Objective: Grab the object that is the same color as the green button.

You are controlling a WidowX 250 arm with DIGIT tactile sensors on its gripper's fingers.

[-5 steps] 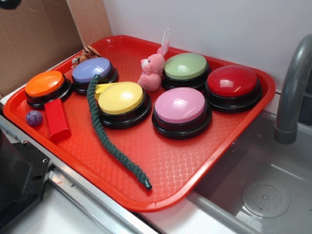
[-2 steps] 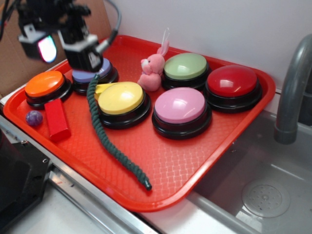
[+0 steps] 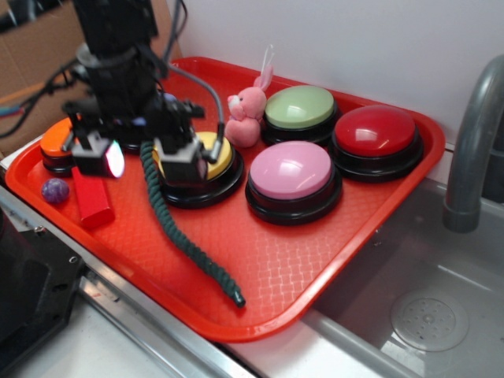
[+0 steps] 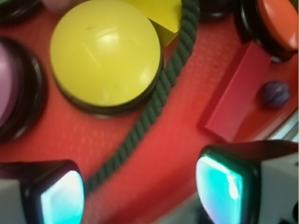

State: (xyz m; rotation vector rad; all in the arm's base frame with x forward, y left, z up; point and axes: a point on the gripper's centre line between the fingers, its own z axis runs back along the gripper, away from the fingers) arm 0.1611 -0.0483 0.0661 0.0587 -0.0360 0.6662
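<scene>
My tool point(image 3: 146, 157) hangs wide open and empty above the green rope point(image 3: 177, 228), which curls beside the yellow button point(image 4: 106, 57). Descending off-centre, I risk a finger point(image 4: 53, 193) pinning the rope or nudging the red block point(image 4: 233, 93).

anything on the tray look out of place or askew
Mostly the long dark green twisted rope: it snakes loosely across the red plastic tray, curving against the yellow dome button. A yellow wedge also sits tucked against that button's rim. Nothing looks spilled or broken.
</scene>
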